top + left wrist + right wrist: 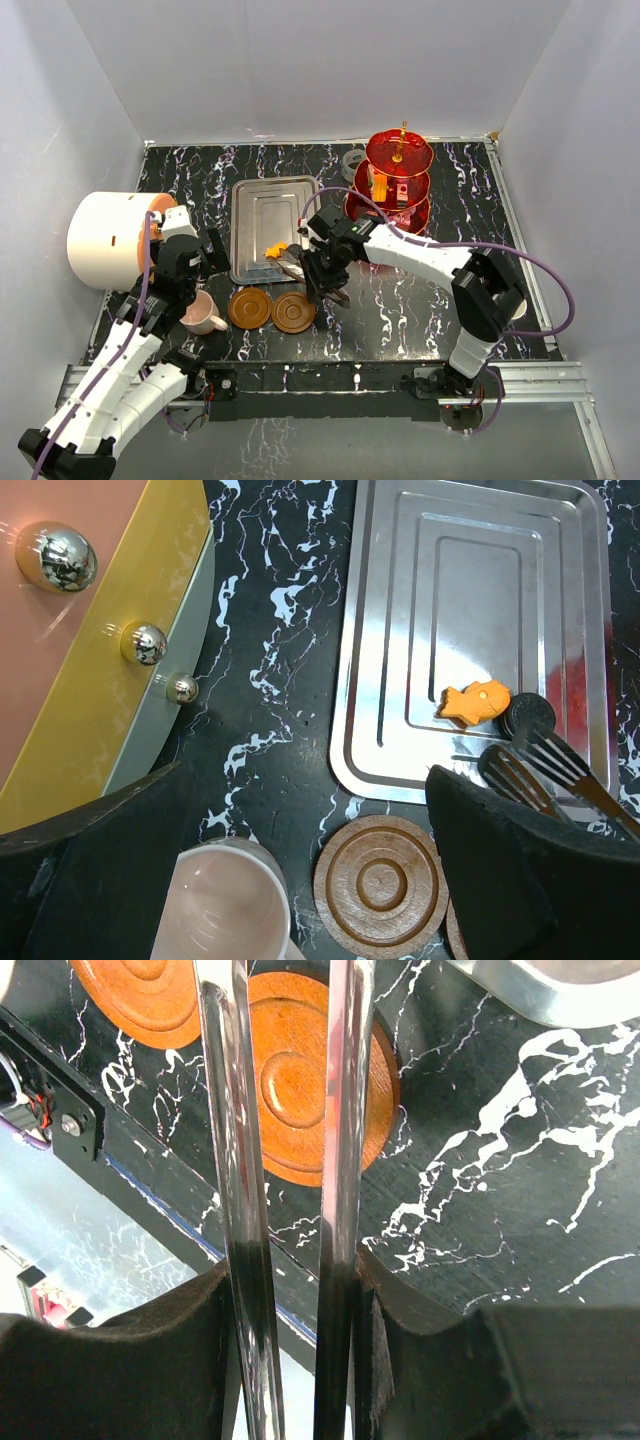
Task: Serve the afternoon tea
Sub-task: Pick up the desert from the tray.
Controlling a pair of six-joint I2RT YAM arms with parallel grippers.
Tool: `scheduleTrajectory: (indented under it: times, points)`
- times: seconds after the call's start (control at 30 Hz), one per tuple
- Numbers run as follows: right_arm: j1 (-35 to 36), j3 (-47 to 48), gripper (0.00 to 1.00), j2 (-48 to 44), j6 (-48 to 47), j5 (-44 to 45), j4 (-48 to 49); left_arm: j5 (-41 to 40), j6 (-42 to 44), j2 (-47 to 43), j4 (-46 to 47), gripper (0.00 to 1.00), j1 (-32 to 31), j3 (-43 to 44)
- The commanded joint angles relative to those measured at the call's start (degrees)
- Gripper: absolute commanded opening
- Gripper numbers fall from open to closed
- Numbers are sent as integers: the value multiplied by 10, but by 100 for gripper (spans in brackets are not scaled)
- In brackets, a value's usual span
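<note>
Top view clock.
- Right gripper (290, 1310): clenched on silver tongs (235, 1160); tong tips at tray (380, 630) near edge, just beside orange fish sweet (477, 702) and dark round cookie (527, 715).
- Left gripper (305, 778): fingers released, wide, above pink cup (202, 313).
- Left saucer (250, 307) and right saucer (294, 312): side by side, 6 o'clock of tray, 3 o'clock of cup.
- Red stand (400, 180): 2 o'clock of tray.
- White drum (100, 240): 9 o'clock.
</note>
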Motion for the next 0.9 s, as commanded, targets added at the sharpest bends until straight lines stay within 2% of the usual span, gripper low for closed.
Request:
scheduleTrajectory:
  times: [0.0,0.27,0.6,0.87]
  points:
    - [5,13,36,7,22,-10,59,-14,5,-8,-3,99,0,10]
    - [4,-3,37,37,48,-10,92,-10,6,1,-3,99,0,10]
    - [4,13,40,55,48,38,67,-9,4,-4,-7,99,0,11]
    - [3,47,42,99,54,18,90,-8,5,-6,-6,99,0,10]
